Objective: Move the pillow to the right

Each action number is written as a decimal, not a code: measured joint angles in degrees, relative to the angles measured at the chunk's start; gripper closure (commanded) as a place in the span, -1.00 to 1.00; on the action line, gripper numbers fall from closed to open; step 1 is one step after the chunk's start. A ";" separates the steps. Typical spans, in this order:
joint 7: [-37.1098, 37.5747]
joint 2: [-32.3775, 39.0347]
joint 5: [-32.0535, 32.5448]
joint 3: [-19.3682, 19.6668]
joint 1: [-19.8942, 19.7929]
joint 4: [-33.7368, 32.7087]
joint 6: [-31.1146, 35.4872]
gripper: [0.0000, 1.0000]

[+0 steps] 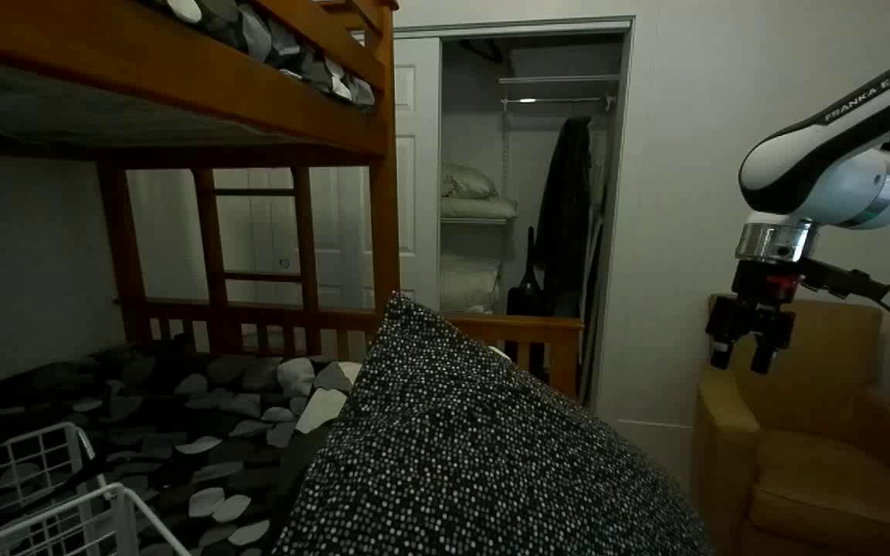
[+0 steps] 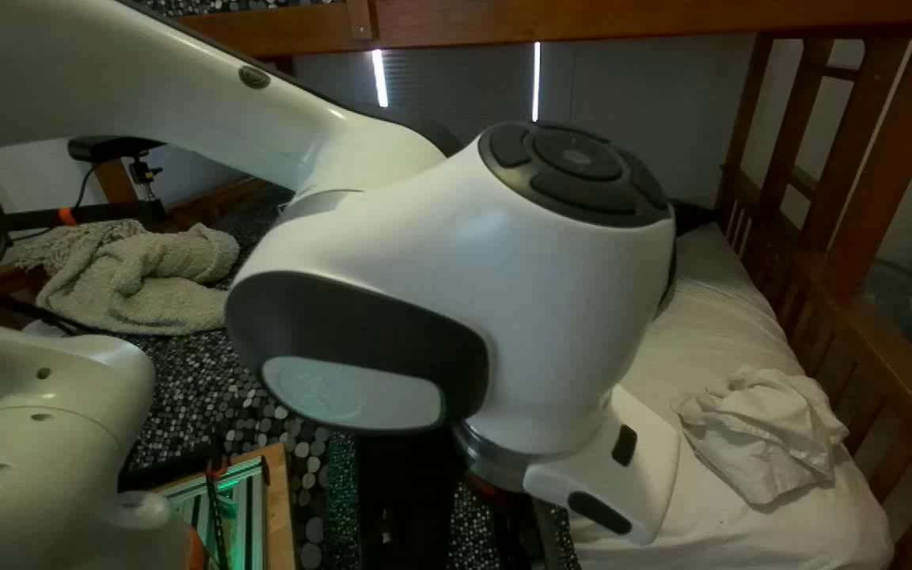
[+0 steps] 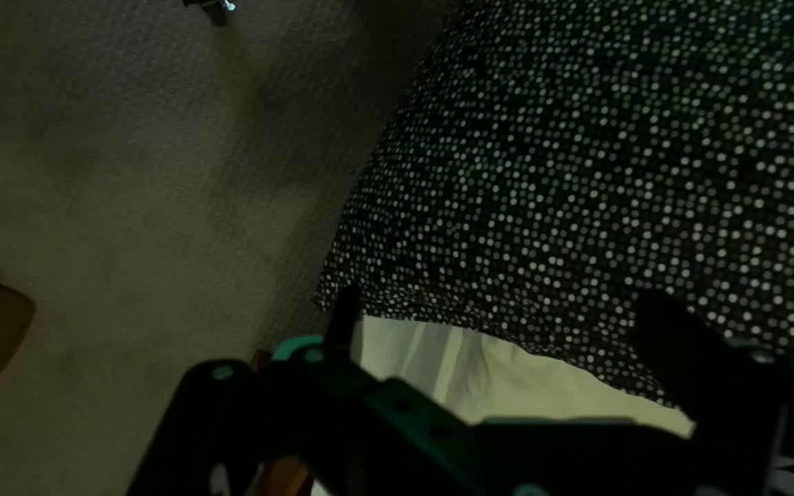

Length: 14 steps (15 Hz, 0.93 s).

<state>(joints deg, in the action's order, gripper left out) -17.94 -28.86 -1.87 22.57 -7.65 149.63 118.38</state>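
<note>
Gripper point(image 3: 498, 300), jaws apart, dim in wrist view, hiding part of speckled pillow point(image 3: 617, 179), itself cut off.

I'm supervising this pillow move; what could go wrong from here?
The open black two-fingered gripper may pinch only loose fabric: the plump white-speckled black pillow looks far wider than the gripper's opening. In the wrist view, the pillow's edge shows against brownish carpet, so a push that way might drop it there.
</note>
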 measured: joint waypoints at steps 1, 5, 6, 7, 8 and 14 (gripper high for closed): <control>0.00 0.00 0.00 0.00 0.00 0.00 0.00 -1.00; -0.02 0.24 0.03 -0.47 -1.24 -0.25 1.49 -1.00; -0.03 0.69 0.07 -0.47 -1.90 -0.57 3.92 -1.00; -0.28 1.52 -0.03 -0.42 -2.14 -1.04 7.68 -1.00; -0.64 2.77 -0.40 -0.43 -2.01 -1.60 11.98 -1.00; -17.53 15.86 -23.66 5.89 15.90 -11.79 24.47 -1.00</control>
<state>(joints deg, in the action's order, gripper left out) -35.48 -13.00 -25.53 28.46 8.24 137.84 142.86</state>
